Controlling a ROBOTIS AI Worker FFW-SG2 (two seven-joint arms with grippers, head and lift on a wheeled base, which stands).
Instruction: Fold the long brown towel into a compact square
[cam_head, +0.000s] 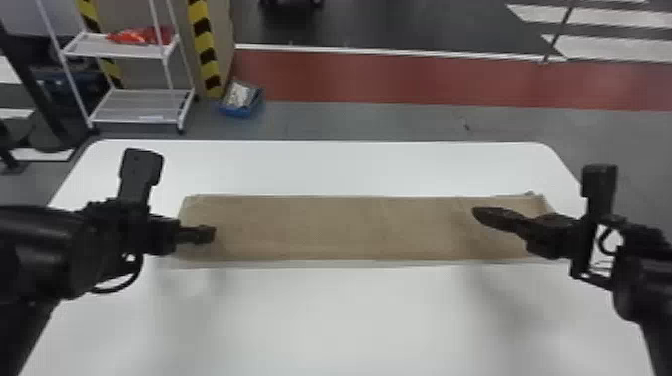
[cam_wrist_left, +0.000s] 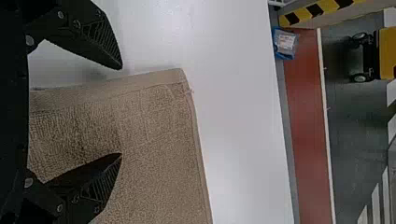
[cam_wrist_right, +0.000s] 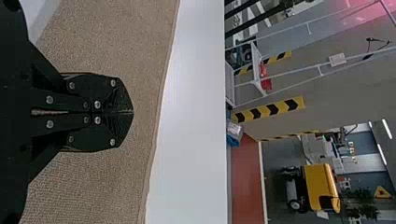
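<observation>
Brown towel flat across the desk, a long strip; stacked edges suggest lengthwise folding done. Crosswise folds into a square remain. Left gripper spread wide at one end, empty; right gripper closed above the towel, nothing visible between its fingers.

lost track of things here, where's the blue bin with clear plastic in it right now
In the head view, the blue bin holding clear plastic sits on the floor left of centre, beside the white wire shelf.
</observation>
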